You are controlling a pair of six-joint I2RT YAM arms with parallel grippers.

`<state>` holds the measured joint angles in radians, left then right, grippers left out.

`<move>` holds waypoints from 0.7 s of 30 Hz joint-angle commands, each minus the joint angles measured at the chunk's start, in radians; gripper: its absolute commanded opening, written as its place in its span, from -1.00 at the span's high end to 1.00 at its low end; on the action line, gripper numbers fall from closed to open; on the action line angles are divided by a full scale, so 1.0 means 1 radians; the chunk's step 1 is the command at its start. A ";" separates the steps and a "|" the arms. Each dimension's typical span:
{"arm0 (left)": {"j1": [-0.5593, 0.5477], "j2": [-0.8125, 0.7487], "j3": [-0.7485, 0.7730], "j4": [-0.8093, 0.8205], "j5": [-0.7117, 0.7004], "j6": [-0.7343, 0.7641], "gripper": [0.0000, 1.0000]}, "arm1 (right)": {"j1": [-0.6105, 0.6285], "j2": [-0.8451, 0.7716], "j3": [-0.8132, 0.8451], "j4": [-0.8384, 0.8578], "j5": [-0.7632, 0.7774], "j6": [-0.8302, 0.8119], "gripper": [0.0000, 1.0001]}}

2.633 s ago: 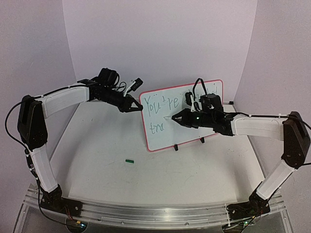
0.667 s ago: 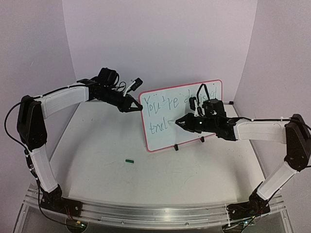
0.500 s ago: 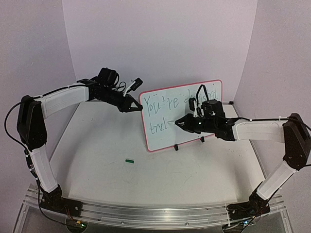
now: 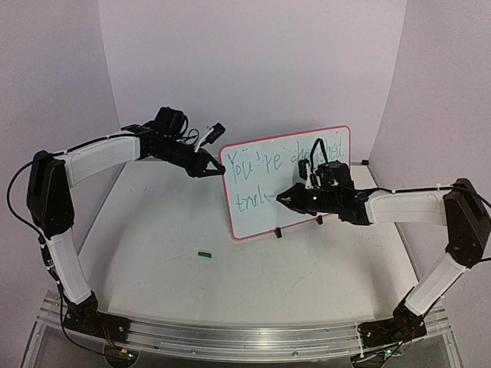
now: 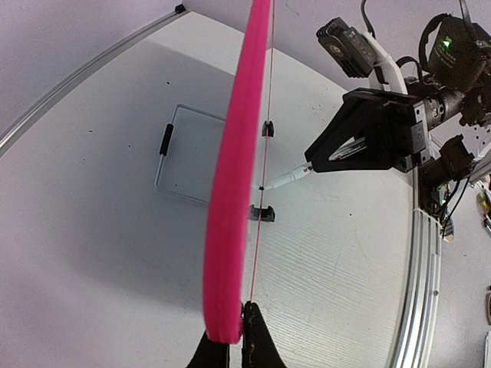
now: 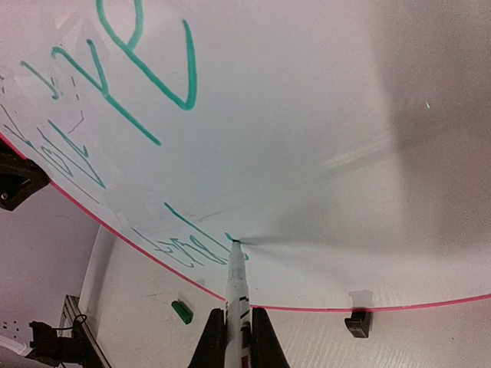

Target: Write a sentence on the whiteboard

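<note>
light: bright, even, diffuse
shadow: soft grey patch on whiteboard [image 6: 307, 115], right side, r. wrist view
edges: wrist views fisheye-bent
focus: top view slightly soft

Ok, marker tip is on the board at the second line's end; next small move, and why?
Probably move the right end effector slightly rightward, dragging the marker into the next stroke: its tip touches the whiteboard where the sentence stops on the lower line, and the left end effector pinches the frame.

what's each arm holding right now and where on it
The left gripper pinches the whiteboard by its left edge. The right gripper grips the marker by its barrel, tip on the board.
</note>
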<state>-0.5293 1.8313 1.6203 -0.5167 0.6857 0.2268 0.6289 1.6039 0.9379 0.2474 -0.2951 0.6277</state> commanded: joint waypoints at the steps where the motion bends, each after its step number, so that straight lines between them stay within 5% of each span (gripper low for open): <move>1: 0.003 -0.048 -0.015 -0.019 -0.035 0.026 1.00 | -0.005 -0.023 -0.028 0.026 0.057 0.012 1.00; 21: 0.003 -0.051 -0.016 -0.019 -0.037 0.025 1.00 | -0.015 -0.084 -0.022 0.026 0.049 0.010 1.00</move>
<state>-0.5297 1.8301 1.6203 -0.5179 0.6857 0.2273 0.6257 1.5238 0.9062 0.2493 -0.2637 0.6331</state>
